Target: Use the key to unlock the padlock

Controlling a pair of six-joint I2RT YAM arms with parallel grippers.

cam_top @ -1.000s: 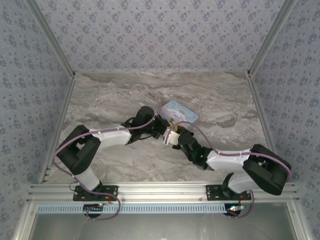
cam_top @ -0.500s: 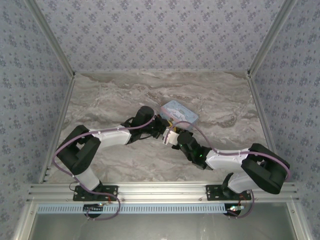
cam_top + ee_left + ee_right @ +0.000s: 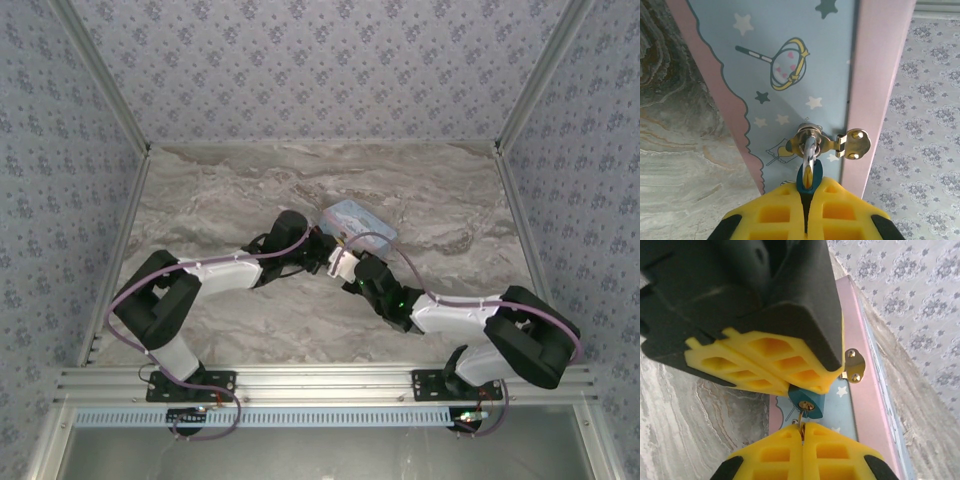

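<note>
Padlock [image 3: 809, 176], blue-bodied, sits with its silver shackle hooked at the brass clasp [image 3: 852, 142] of the pale blue cartoon tin [image 3: 790, 50], near the middle of the marble tabletop [image 3: 675, 150]. Your left end effector [image 3: 808, 192] is clamped tight on the lock's body. Your right end effector [image 3: 802, 432] is pinched closed on the small brass key [image 3: 800, 419], whose tip is at the keyhole.
</note>
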